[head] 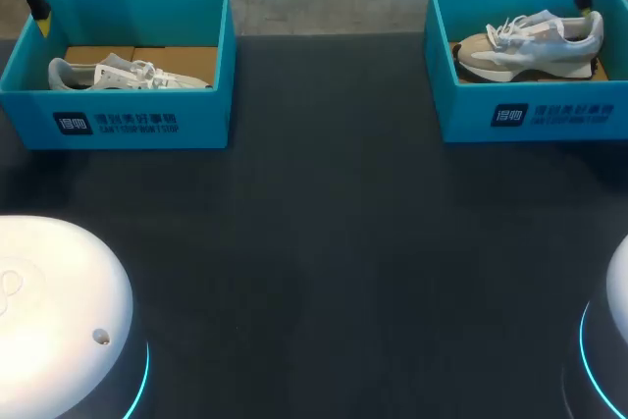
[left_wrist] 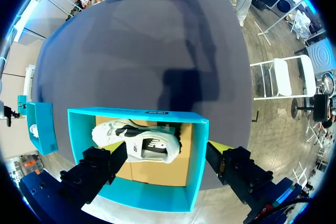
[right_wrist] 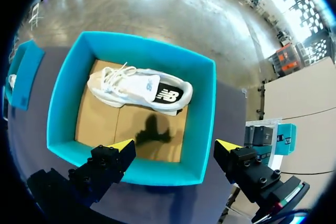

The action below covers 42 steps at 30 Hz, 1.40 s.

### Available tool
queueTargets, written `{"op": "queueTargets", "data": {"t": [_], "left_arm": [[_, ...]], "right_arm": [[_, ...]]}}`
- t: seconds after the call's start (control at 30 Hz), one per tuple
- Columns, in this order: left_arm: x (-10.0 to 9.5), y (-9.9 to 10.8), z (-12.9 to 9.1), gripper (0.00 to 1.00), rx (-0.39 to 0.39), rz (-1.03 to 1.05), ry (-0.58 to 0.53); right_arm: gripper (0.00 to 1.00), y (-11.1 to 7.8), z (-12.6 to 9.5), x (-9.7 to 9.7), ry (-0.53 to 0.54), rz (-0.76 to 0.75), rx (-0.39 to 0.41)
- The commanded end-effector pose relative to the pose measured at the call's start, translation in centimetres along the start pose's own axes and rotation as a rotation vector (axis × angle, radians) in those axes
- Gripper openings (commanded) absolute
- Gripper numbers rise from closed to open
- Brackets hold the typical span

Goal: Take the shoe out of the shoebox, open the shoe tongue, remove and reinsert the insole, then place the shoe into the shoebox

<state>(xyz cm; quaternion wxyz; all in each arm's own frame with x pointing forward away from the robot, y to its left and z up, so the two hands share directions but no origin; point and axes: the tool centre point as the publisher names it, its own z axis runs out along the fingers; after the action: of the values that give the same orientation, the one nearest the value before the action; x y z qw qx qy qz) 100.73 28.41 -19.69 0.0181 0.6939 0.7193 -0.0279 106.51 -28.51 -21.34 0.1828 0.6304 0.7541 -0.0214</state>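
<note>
Open-fingered, left gripper (left_wrist: 169, 149) hangs over left shoe (left_wrist: 137, 142) and right gripper (right_wrist: 174, 145) over right shoe (right_wrist: 139, 90), each boxed shoe's length running finger to finger.

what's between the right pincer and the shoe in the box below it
Nothing visible. The right pincer hangs open above the lidless teal cardboard shoebox. The white and beige lace-up sneaker lies uncovered on the box's brown floor, ahead of the fingers. Only the box's own walls surround it, so the way down looks clear.

Likely a robotics lab: polished concrete floor (right_wrist: 173, 19) around the worktable (head: 324, 242).
</note>
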Motion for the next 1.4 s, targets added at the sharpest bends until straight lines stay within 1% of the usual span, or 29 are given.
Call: {"op": "queueTargets", "data": {"t": [0.03,0.27,0.47,0.53,0.57,0.6,0.63,0.73,0.8,1.4], "left_arm": [[0.0,-0.1,-0.1,1.0,-0.001,0.0,0.003],[0.0,-0.1,-0.1,1.0,-0.001,0.0,0.003],[0.0,-0.1,-0.1,1.0,-0.001,0.0,0.003],[0.0,-0.1,-0.1,1.0,-0.001,0.0,0.003],[0.0,-0.1,-0.1,1.0,-0.001,0.0,0.003],[0.0,-0.1,-0.1,1.0,-0.001,0.0,0.003],[0.0,-0.1,-0.1,1.0,-0.001,0.0,0.003],[0.0,-0.1,-0.1,1.0,-0.001,0.0,0.003],[0.0,-0.1,-0.1,1.0,-0.001,0.0,0.003],[0.0,-0.1,-0.1,1.0,-0.001,0.0,0.003]], "right_arm": [[1.0,1.8,1.4,0.1,-0.01,-0.001,0.027],[1.0,3.2,3.8,0.0,-0.028,0.014,0.056],[1.0,4.2,5.0,-0.5,-0.029,0.032,0.057],[0.97,4.5,5.4,-0.6,-0.03,0.034,0.057],[0.93,4.7,5.6,-0.6,-0.03,0.037,0.057],[0.81,4.9,6.0,-0.6,-0.03,0.039,0.059],[0.71,5.1,6.3,-0.6,-0.032,0.041,0.063],[0.69,5.3,6.9,-0.7,-0.027,0.049,0.069],[0.49,5.5,7.3,-0.7,-0.026,0.055,0.073],[0.49,6.6,10.2,-1.1,-0.025,0.084,0.116]]}}
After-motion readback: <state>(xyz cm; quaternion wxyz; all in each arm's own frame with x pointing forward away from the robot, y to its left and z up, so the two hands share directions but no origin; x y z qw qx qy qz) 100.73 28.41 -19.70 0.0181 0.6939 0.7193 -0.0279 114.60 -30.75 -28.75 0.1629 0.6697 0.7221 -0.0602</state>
